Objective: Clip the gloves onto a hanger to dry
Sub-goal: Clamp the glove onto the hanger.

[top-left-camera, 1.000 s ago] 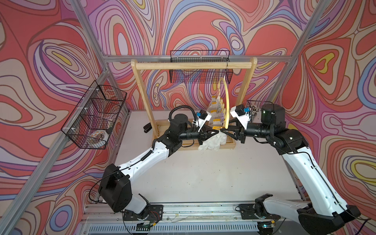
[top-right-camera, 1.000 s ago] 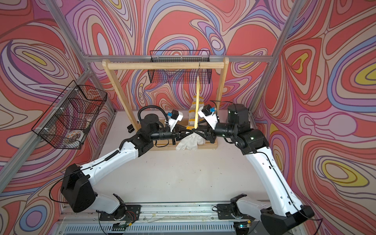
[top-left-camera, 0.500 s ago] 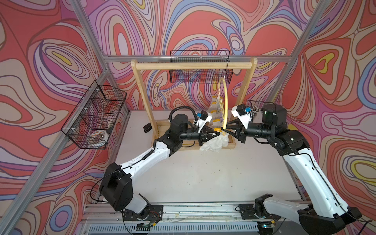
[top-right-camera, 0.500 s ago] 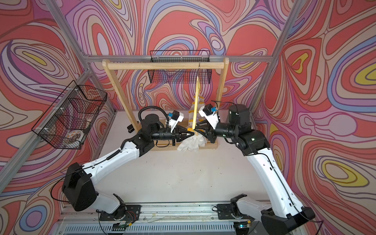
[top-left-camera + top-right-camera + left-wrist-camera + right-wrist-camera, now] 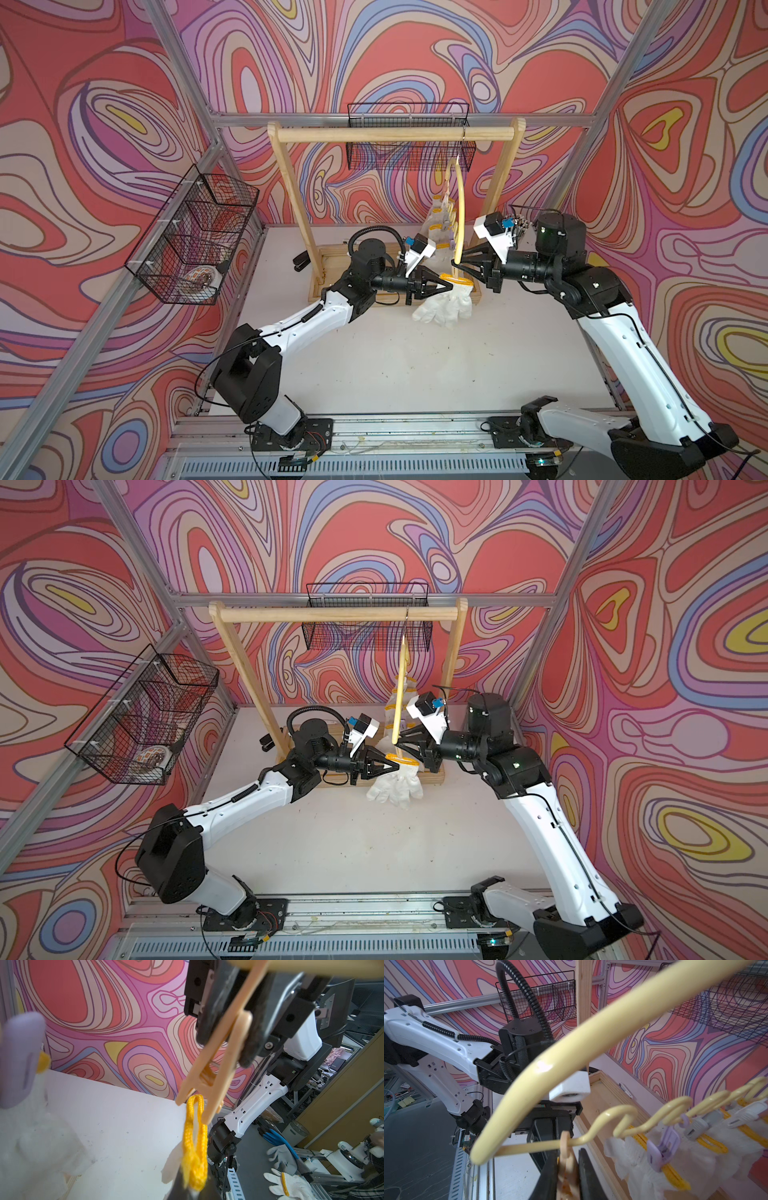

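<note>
The pale yellow hanger [image 5: 460, 208] [image 5: 400, 696] hangs from the wooden rail. Several white gloves [image 5: 695, 1157] are clipped along its wavy bar. My right gripper [image 5: 457, 262] [image 5: 568, 1167] is shut on a peach clip [image 5: 565, 1147] [image 5: 218, 1064] at the hanger's near end, and the clip's mouth is spread open. My left gripper [image 5: 451, 286] [image 5: 193, 1186] is shut on the yellow-edged cuff [image 5: 195, 1136] of a white glove [image 5: 442, 305] [image 5: 395, 787]. The cuff's tip sits at the clip's open mouth. The glove's fingers droop above the table.
The wooden rail frame [image 5: 395, 135] stands at the back on a wooden base. Wire baskets hang on the left wall [image 5: 195, 241] and behind the rail [image 5: 409, 137]. A small black object [image 5: 300, 262] lies by the frame's left post. Loose gloves [image 5: 291, 1184] lie outside the cell.
My right gripper has narrowed onto the peach clip. My left gripper has come slightly down and nearer with the glove.
</note>
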You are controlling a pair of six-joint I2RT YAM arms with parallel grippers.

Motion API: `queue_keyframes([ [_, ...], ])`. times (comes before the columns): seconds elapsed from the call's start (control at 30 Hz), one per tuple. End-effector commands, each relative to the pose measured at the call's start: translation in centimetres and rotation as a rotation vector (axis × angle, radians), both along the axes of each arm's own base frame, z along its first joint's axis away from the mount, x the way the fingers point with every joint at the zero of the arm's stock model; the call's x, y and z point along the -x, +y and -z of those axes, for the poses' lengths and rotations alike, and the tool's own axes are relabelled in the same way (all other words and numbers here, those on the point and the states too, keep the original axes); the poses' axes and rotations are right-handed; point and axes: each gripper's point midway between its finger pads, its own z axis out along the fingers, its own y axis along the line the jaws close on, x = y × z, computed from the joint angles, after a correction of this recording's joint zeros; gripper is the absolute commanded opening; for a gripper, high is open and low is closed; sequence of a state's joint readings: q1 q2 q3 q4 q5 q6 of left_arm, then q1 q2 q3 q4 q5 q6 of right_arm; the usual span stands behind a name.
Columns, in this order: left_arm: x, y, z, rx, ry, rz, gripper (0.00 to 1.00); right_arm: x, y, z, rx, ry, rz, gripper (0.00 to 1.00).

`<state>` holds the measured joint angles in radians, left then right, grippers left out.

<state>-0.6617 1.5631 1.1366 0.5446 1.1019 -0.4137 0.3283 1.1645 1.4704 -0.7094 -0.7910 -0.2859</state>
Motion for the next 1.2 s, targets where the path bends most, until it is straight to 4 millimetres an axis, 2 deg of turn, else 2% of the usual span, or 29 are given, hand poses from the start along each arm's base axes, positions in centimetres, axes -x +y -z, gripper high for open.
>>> queue_keyframes([
  [0.0,-0.3,0.4,-1.4,0.079,-0.020,0.035,0.00,1.1,0.1,-0.4,-0.028,0.002,-0.033,0.00],
  [0.17,-0.8,1.0,-2.8,0.162,-0.011,0.053,0.00,1.2,0.1,-0.5,-0.032,0.006,-0.036,0.00],
  [0.63,1.0,1.5,-2.4,0.155,0.001,0.153,0.00,1.1,-0.1,-1.2,-0.028,-0.026,-0.021,0.00],
  [0.97,1.2,1.4,-1.5,0.134,0.045,0.198,0.00,1.0,0.1,-1.5,-0.035,-0.034,-0.030,0.00],
  [1.17,1.2,1.3,-1.8,0.140,0.048,0.222,0.00,1.0,0.3,-1.7,-0.046,-0.028,-0.046,0.00],
])
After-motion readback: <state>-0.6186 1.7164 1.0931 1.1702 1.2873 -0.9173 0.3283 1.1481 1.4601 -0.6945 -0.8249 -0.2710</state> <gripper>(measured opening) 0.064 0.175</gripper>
